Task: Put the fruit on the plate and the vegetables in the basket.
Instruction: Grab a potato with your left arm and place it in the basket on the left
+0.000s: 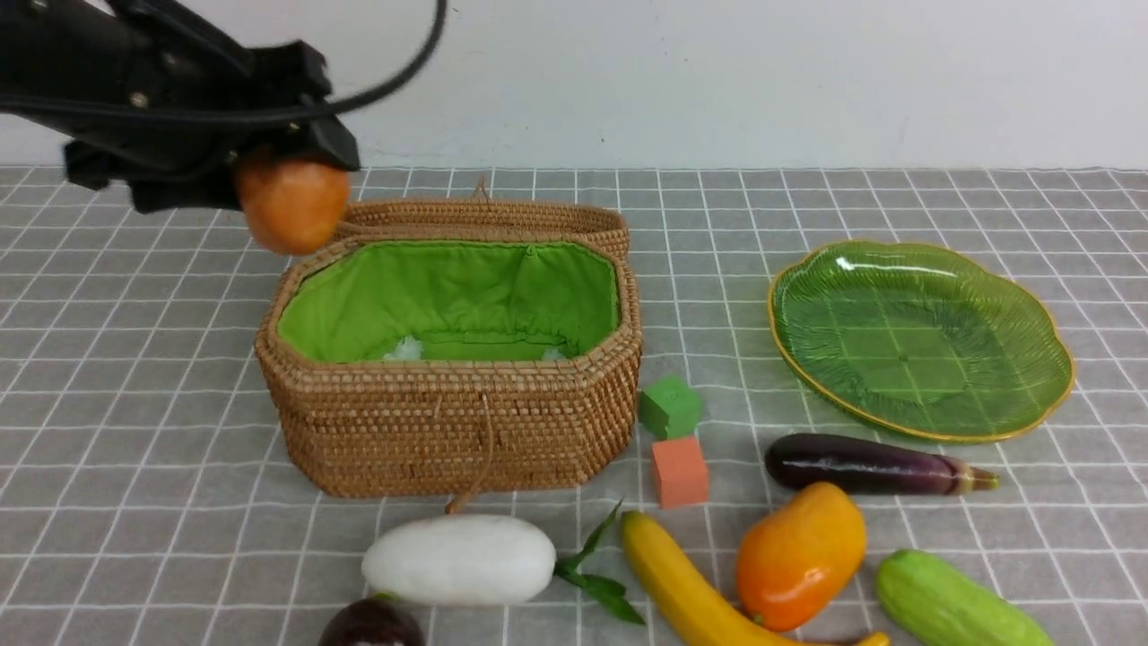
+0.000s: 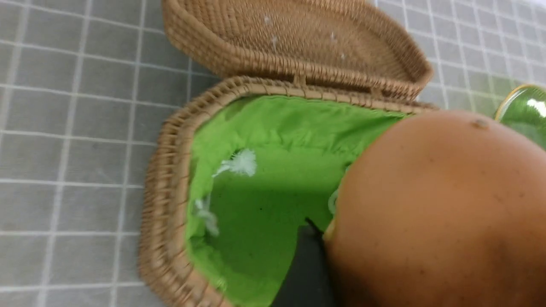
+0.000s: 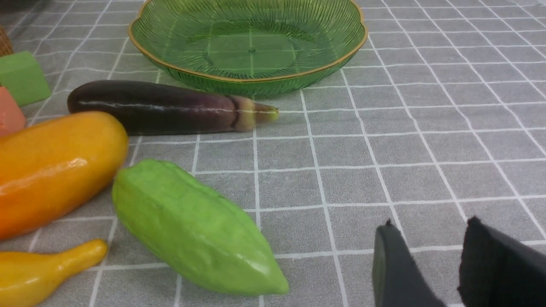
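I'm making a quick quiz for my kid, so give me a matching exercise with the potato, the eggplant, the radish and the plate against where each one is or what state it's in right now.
Column one:
1 potato
2 eggplant
3 radish
4 plate

Column two:
A lying just on the robot's side of the basket
B held up by the left hand
C nothing on it
D lying along the plate's near edge

Pairs: 1-B, 2-D, 3-A, 4-C

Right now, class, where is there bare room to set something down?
Free: the green glass plate, inside the basket, the cloth left of it, and right of the eggplant. Crowded: the front strip, radish, banana, mango and cucumber close together.
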Controlling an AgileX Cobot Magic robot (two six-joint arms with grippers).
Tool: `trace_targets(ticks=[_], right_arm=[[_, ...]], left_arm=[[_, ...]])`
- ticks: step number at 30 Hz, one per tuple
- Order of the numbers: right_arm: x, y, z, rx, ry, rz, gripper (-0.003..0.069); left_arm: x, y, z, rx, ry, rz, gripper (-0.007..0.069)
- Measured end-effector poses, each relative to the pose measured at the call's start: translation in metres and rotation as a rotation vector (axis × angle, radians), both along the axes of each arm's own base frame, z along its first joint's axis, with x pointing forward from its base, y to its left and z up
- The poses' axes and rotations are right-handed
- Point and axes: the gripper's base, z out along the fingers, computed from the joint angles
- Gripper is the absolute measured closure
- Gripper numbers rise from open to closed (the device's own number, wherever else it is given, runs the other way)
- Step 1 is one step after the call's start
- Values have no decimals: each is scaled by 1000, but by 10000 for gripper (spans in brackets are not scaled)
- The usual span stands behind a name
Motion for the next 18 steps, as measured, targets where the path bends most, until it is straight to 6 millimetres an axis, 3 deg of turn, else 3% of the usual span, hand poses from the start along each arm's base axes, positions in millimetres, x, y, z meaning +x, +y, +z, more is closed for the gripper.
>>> trace_targets(ticks=[3,7,11,18], right_arm=[[0,0,0,0,0,0,417],[0,0,0,0,0,0,417],[0,0,0,0,0,0,417],[0,0,0,0,0,0,417]], left_arm=[[30,-25,-34,32,79,-56,45],[47,-36,-47,50,140,-87,28],[48,-36,-45,67,170,-104,-38],[34,-28,-25,155,149,-115,-19]])
